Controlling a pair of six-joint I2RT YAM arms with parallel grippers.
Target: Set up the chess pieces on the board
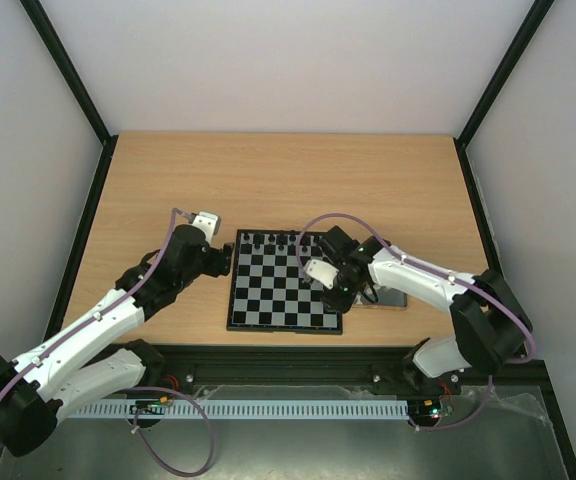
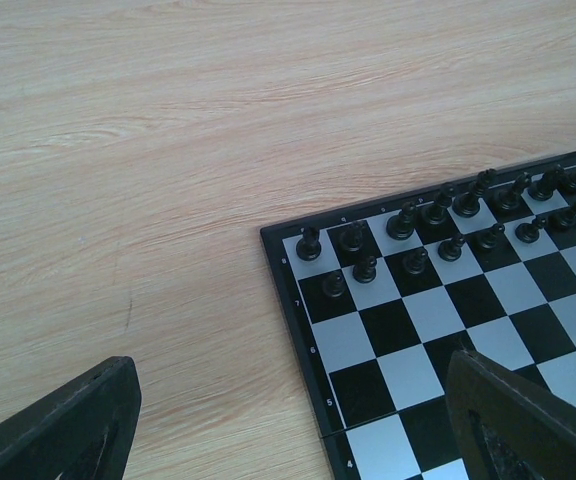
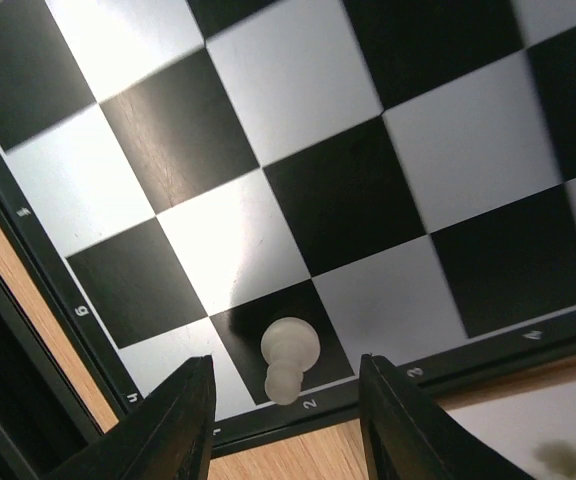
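Right wrist view: placing 1 cream-white pawn [image 3: 288, 355], upright on a black square just beside the board [image 3: 438, 150] rim, untouched between the wide-spread right gripper [image 3: 286, 378]. Next, probably: lift straight up, fetch another. Rim close behind, bare squares ahead. Also wide and empty: left gripper [image 2: 288, 385], near the black pieces [image 2: 448, 215].

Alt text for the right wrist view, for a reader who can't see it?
A lone cream-white pawn stands on a black square near the corner of the board, framed by the open right claw, which does not touch it. Wooden table shows beyond the board's black border.
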